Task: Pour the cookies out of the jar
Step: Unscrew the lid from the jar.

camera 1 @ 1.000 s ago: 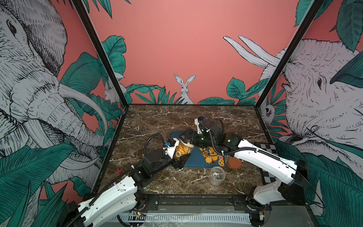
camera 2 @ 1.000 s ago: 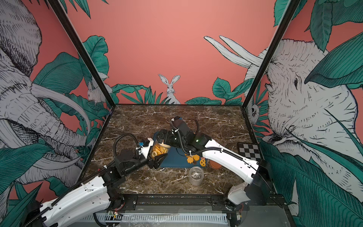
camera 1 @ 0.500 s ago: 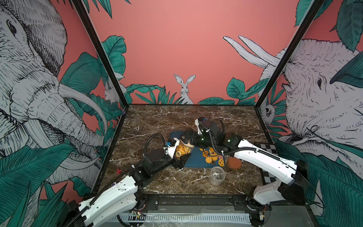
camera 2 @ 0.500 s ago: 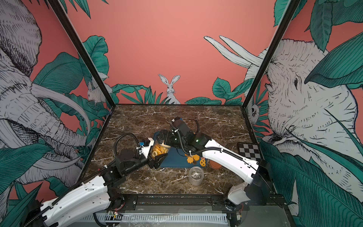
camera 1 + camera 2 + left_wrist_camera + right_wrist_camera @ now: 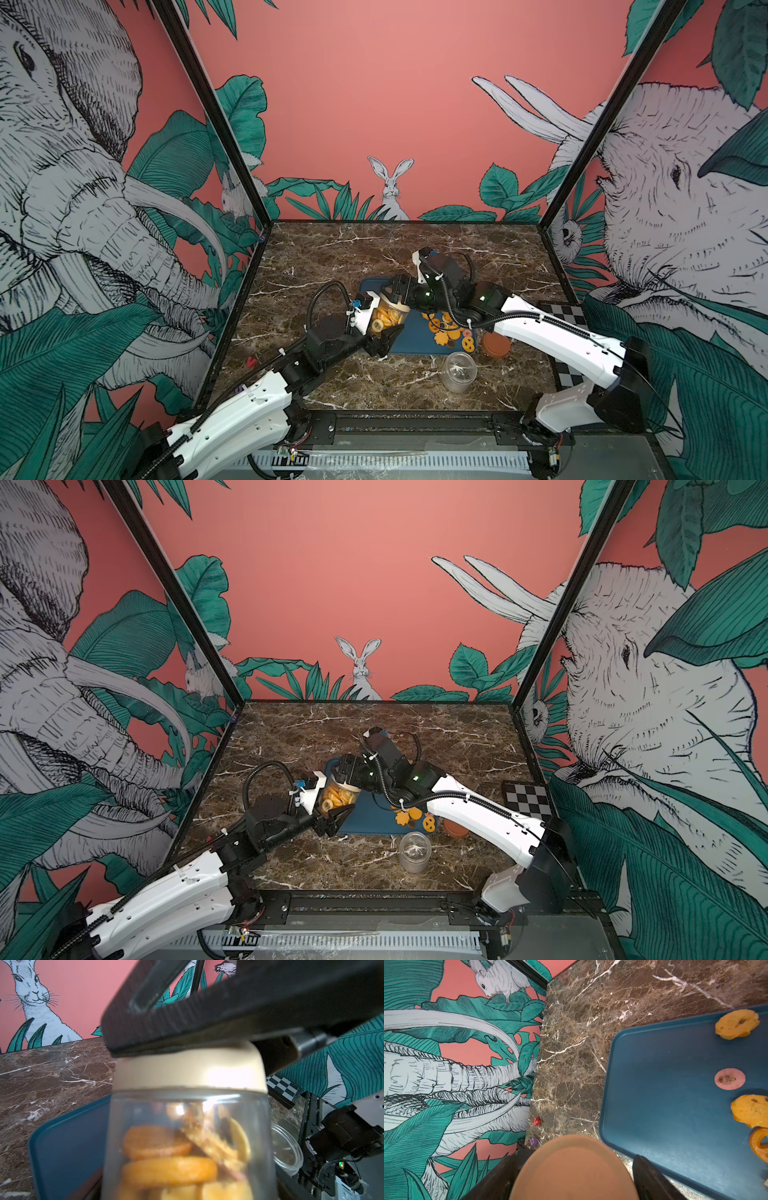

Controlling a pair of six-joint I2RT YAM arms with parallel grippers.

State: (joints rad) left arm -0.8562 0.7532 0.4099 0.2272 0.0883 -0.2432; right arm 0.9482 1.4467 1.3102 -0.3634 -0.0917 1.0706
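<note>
pinching the jar (image 5: 390, 316) of cookies (image 5: 169, 1168) in the air above the blue tray (image 5: 415, 337), the left jaws hold it while the right jaws straddle its cream lid (image 5: 187, 1072), whether gripping i cannot tell.

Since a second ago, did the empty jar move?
No. The empty jar sits where it was, beside the tray's near edge.

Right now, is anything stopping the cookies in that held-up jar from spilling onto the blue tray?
Yes: the cream lid is still on the jar, sealing the cookies in. The right gripper is at the lid; nothing else visible blocks the way to the tray.
</note>
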